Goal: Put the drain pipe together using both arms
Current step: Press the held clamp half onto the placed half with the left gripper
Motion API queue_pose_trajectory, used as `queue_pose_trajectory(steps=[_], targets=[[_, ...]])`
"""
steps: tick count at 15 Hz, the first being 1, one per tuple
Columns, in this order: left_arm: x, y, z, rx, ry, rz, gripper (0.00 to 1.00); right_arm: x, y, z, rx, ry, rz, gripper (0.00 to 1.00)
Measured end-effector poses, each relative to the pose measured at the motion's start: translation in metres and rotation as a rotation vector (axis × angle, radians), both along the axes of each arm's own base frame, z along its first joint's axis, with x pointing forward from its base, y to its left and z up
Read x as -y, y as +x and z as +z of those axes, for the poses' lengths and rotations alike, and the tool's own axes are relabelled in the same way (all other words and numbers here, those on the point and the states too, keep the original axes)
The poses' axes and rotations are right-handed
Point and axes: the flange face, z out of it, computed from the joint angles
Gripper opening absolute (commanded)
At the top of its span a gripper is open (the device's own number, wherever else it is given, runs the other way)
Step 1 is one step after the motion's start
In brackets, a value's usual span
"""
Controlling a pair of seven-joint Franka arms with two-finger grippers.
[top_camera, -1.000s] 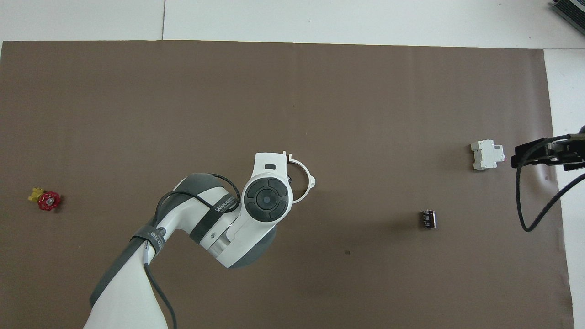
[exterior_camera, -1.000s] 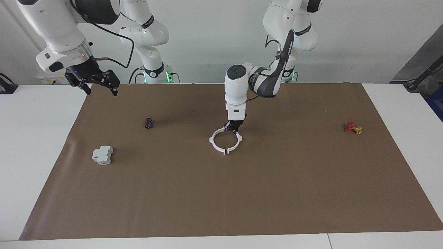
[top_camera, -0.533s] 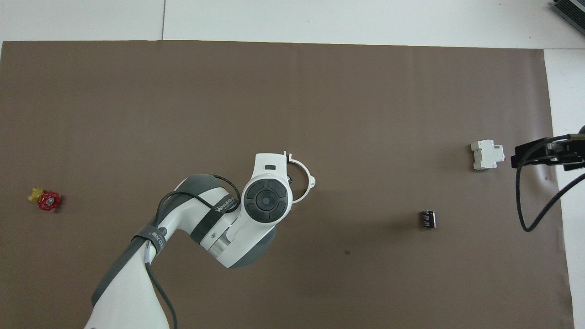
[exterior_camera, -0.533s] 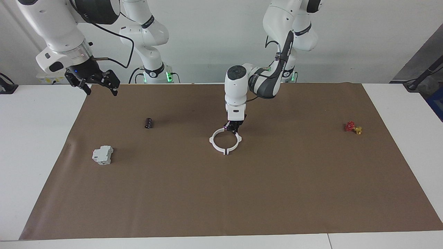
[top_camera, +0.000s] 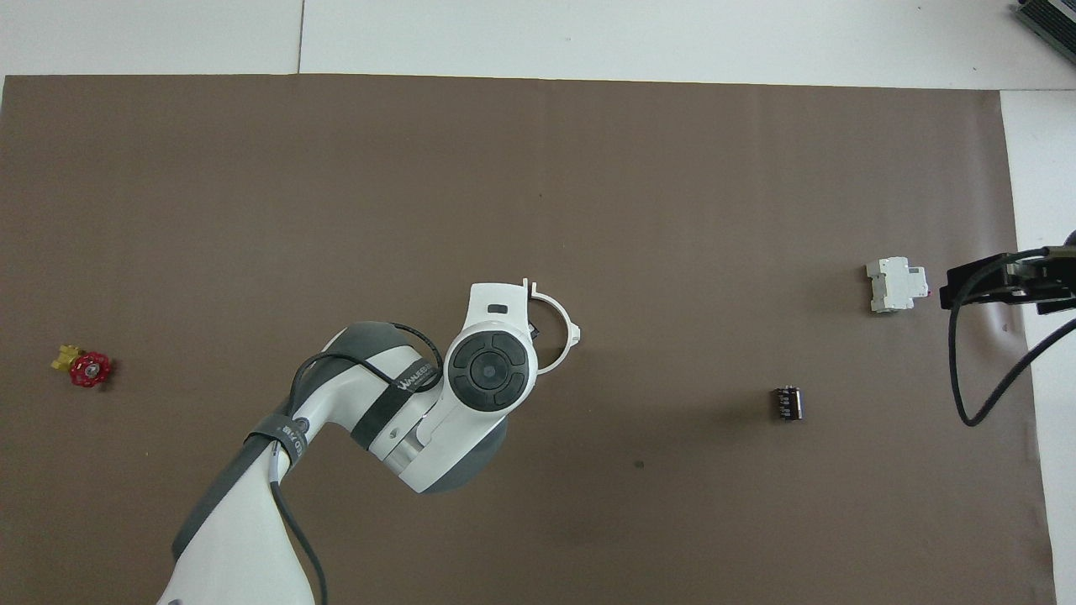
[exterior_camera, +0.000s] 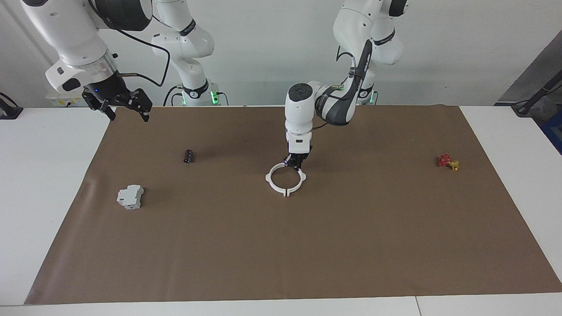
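The drain pipe [exterior_camera: 274, 188] lies as a white ring of two halves in the middle of the brown mat, its tabs meeting at the seam farthest from the robots. My left gripper [exterior_camera: 295, 166] points straight down, shut on the ring's rim nearest the robots, on the half toward the left arm's end. In the overhead view the left wrist covers that grip and only one arc of the drain pipe [top_camera: 561, 315] shows. My right gripper [exterior_camera: 128, 116] hangs open and empty over the mat's edge at the right arm's end, where that arm waits; its edge [top_camera: 1000, 283] shows from above.
A grey-white boxy block [exterior_camera: 130, 196] [top_camera: 896, 285] and a small black cylinder [exterior_camera: 188, 156] [top_camera: 787, 402] lie toward the right arm's end. A red-and-yellow valve [exterior_camera: 448, 162] [top_camera: 84, 366] lies toward the left arm's end. The brown mat [exterior_camera: 281, 254] covers most of the white table.
The left gripper has crept very slightly down. The right arm has not moved.
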Motion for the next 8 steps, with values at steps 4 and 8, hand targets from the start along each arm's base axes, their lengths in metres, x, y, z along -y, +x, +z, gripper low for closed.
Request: queue_pose_trajectory(steps=[4,8], targets=[[0.0005,0.0002,-0.0043,-0.002,0.000,-0.001,0.00,0.0000,0.0000,0.0000,0.000,0.000,0.000,1.00],[0.0007,0.0003,-0.0041,0.000,-0.001,-0.001,0.00,0.0000,0.0000,0.0000,0.000,0.000,0.000,1.00]])
